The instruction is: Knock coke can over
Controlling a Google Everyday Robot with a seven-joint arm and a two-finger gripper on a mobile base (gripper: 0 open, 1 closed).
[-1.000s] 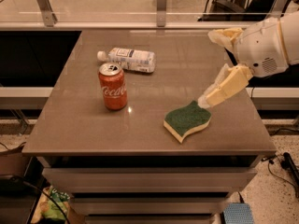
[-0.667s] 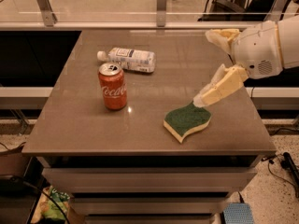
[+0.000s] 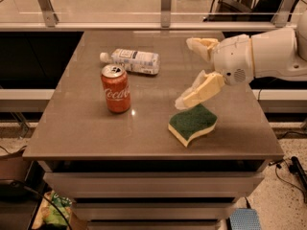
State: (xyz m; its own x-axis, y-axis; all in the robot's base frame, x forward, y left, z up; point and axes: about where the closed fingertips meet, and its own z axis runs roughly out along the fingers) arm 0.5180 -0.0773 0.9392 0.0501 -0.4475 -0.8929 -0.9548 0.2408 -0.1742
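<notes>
The red-orange coke can (image 3: 115,88) stands upright on the left middle of the brown table (image 3: 86,133). My gripper (image 3: 184,73) reaches in from the right on a white arm, hovering above the table to the right of the can and well apart from it. Its two cream fingers are spread open and hold nothing. The lower finger (image 3: 199,90) hangs just above the sponge.
A clear plastic bottle (image 3: 132,60) with a white cap lies on its side just behind the can. A green and yellow sponge (image 3: 192,123) lies at the front right. A railing with glass runs behind the table. Cables lie on the floor at both sides.
My gripper and arm have moved left, toward the can. The can, bottle and sponge have not moved.
</notes>
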